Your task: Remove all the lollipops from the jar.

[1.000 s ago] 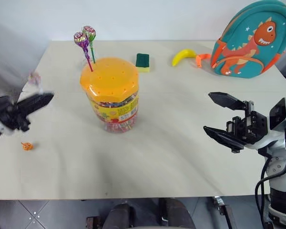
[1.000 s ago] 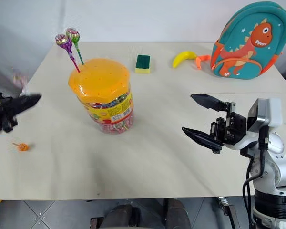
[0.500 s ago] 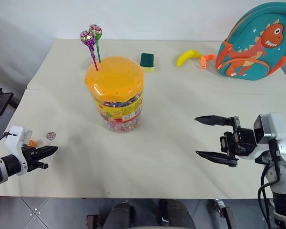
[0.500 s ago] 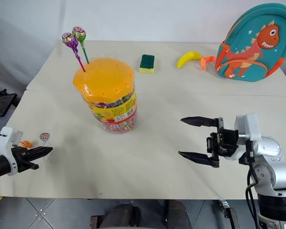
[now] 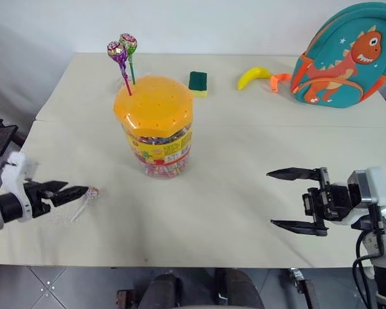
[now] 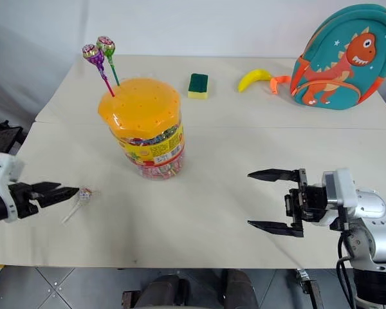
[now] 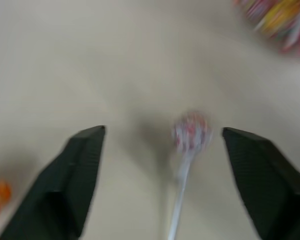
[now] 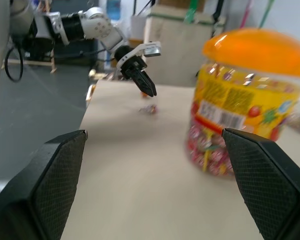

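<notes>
Down drops the white-stick lollipop (image 6: 84, 193), now lying just ahead of the left pincer (image 6: 59, 191), jaws apart. Two lollipops (image 5: 122, 46) remain in the jar (image 5: 154, 122). Right pincer (image 6: 269, 201) waits open.

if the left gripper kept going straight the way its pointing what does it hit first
Most likely the white-stick lollipop lying on the table just ahead of the open left gripper; farther along stands the jar.

Soft, even light falls over the pale desk (image 5: 244, 148), with faint shadows. The jar (image 5: 154, 122) lid shows mild glare. The left wrist view is heavily blurred; the right wrist view's background is soft.
</notes>
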### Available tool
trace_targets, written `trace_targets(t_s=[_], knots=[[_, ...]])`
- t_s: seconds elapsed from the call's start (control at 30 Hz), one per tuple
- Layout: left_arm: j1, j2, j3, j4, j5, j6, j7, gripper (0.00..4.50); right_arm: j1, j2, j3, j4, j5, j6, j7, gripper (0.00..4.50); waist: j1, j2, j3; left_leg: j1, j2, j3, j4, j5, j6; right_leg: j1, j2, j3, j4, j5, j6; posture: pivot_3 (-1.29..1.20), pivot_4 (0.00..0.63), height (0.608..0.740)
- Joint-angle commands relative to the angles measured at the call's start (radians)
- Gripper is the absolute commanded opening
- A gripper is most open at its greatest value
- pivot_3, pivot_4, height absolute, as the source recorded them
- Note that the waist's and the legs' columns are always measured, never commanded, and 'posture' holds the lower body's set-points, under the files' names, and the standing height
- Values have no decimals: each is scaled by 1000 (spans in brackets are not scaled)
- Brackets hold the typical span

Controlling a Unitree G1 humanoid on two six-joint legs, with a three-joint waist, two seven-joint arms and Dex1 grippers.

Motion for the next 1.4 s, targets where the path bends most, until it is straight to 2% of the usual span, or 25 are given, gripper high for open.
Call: trace_targets(t_s=[0.03, 0.13, 0.17, 0.23, 0.37, 0.6, 0.7, 0.77, 1.1, 1.13, 1.27, 1.33, 1.4], knots=[[-66, 66, 63, -34, -55, -79, -152, 4470, -3, -17, -107, -90, 131, 72, -112, 4500, 1, 1, 0, 0, 0, 0, 0, 0, 0, 0, 0, 0, 0, 0, 0, 0, 150, 740], [-144, 42, 66, -40, -113, -169, -275, 4470, -20, -6, -173, -124, 214, 123, -241, 4500, 2, 1, 0, 0, 0, 0, 0, 0, 0, 0, 0, 0, -1, 0, 0, 0, 150, 740], [-231, 2, 38, -36, -133, -216, -275, 4470, -30, 0, -196, -124, 229, 126, -283, 4500, 4, 1, 0, 0, 0, 0, 0, 0, 0, 0, 0, -1, 0, 0, 0, 0, 150, 740], [-422, -86, -48, -11, -138, -276, -222, 4470, -47, 13, -223, -116, 232, 117, -334, 4500, 14, 1, 1, 0, 0, 0, 2, 0, 0, 1, 0, -1, 0, 0, 0, 0, 150, 740], [-644, -206, -167, 31, -105, -293, -141, 4470, -52, 24, -225, -109, 208, 103, -352, 4500, 13, -1, -1, 0, -3, -1, 4, 2, 0, 2, 1, -1, 4, 1, 1, 0, 150, 740], [-729, -245, -265, 82, -73, -278, -117, 4470, -49, 35, -217, -119, 192, 93, -359, 4500, -6, -1, -1, 1, -3, 7, 1, 3, 2, -2, 6, -3, 5, 1, 2, 0, 150, 740], [-739, -250, -276, 102, -74, -284, -126, 3890, -48, 41, -216, -122, 184, 90, -362, 4500, -2, -2, 0, 1, -3, 6, 2, 4, 3, -1, 5, -2, 5, 1, 2, 0, 150, 740], [-750, -260, -276, 115, -74, -287, -121, 3349, -46, 45, -214, -125, 177, 89, -365, 4500, 1, -2, 0, 1, -3, 6, 2, 4, 3, -1, 5, -1, 5, 1, 2, 0, 150, 740], [-769, -292, -262, 139, -88, -296, -119, 189, -42, 64, -192, -143, 154, 89, -378, 4500, 10, -2, 0, 0, -4, 3, 3, 4, 3, 0, 5, 0, 5, 1, 2, 0, 150, 740], [-773, -298, -255, 144, -94, -299, -116, 32, -47, 66, -184, -144, 151, 90, -380, 4500, 10, -2, 0, 0, -4, 3, 3, 4, 3, 0, 5, 0, 5, 1, 2, 0, 150, 740], [-787, -311, -197, 155, -142, -305, -115, 32, -60, 73, -166, -150, 147, 98, -392, 4500, 12, -2, 0, 0, -4, 3, 3, 4, 3, 0, 5, 0, 5, 1, 3, 0, 150, 740], [-785, -296, -129, 166, -208, -273, -128, 32, -66, 73, -156, -150, 147, 100, -395, 4500, 9, -2, 0, 0, -4, 3, 3, 4, 3, 0, 5, 0, 5, 1, 3, 0, 150, 740], [-760, -238, -21, 222, -266, -216, -113, 32, -71, 74, -147, -151, 149, 102, -400, 4500, 4, -2, 0, 0, -4, 2, 3, 4, 3, 0, 5, 0, 4, 1, 3, 0, 150, 740]])
